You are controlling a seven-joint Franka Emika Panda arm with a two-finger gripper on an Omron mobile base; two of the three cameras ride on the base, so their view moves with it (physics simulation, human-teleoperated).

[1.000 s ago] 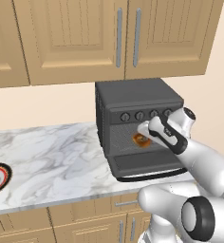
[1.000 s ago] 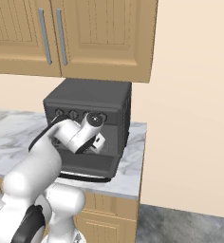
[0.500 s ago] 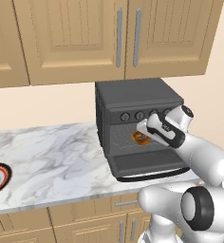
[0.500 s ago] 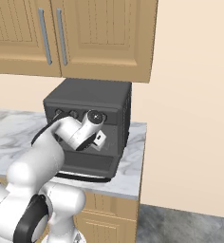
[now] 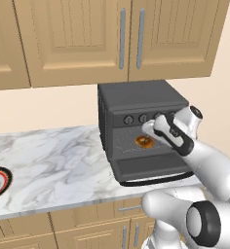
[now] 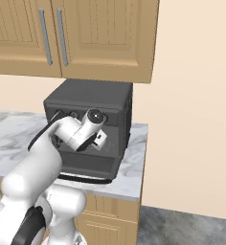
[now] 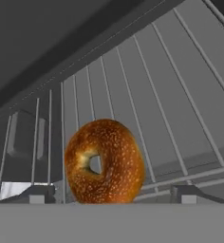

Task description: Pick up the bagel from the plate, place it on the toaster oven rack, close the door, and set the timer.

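Bagel (image 7: 104,161) released (jaws now wide)

Both base views flank the toaster oven (image 5: 141,126); hand view peers inside.

We see the bagel (image 7: 104,161) low in the middle, brown and seeded, its hole facing us a little left of its centre. It sits on the rack (image 7: 180,118), whose grey wires fan up and away behind it. Our two fingertips (image 7: 38,195) stand wide apart at either side of it, and we cannot tell whether they touch it.
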